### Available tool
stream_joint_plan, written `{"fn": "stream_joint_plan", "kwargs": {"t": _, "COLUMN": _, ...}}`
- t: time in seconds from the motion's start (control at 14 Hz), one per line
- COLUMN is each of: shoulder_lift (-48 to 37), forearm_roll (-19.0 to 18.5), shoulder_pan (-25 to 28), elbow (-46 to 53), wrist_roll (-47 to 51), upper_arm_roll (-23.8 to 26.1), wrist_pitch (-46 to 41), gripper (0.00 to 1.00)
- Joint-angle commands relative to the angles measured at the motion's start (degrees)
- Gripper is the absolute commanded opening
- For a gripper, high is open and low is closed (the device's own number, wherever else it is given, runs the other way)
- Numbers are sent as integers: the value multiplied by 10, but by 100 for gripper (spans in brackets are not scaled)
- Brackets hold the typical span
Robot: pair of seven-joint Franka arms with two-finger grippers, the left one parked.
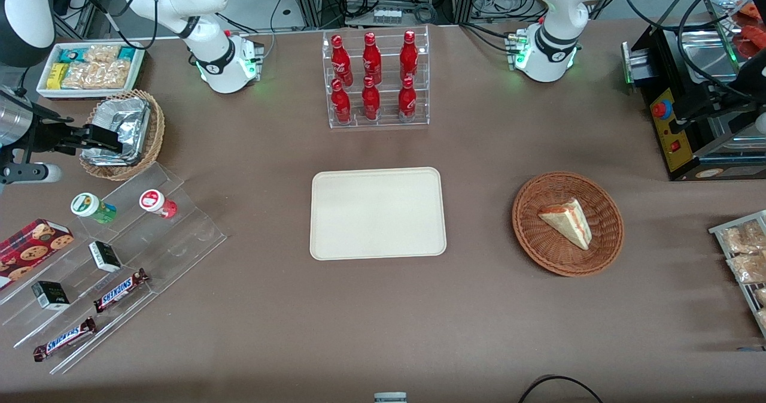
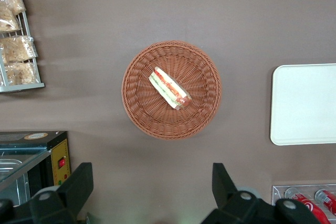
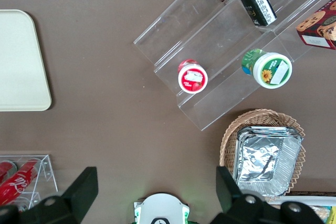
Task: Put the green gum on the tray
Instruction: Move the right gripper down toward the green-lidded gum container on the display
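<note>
Green gum (image 3: 266, 68) on clear stand — gripper (image 3: 155, 190) open, well apart.

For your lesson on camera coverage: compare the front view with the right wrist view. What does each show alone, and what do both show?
Only the front view shows the basket with the sandwich and the full rack of six red bottles. Only the right wrist view looks down between the open gripper's fingers, high over the table. Both show the green gum and the red gum on the clear stepped stand, and the tray.
</note>
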Motion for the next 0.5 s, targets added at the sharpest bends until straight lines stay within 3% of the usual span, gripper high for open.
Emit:
{"fn": "stream_joint_plan", "kwargs": {"t": 0.0, "shoulder_lift": 7, "forearm_roll": 15, "shoulder_pan": 3, "elbow": 16, "wrist_roll": 9, "upper_arm_roll": -3, "wrist_pitch": 1, "gripper": 100}}
{"fn": "stream_joint_plan", "kwargs": {"t": 0.43, "shoulder_lift": 12, "forearm_roll": 14, "shoulder_pan": -4, "elbow": -38, "wrist_roll": -58, "upper_arm_roll": -7, "wrist_pitch": 69, "gripper": 100}}
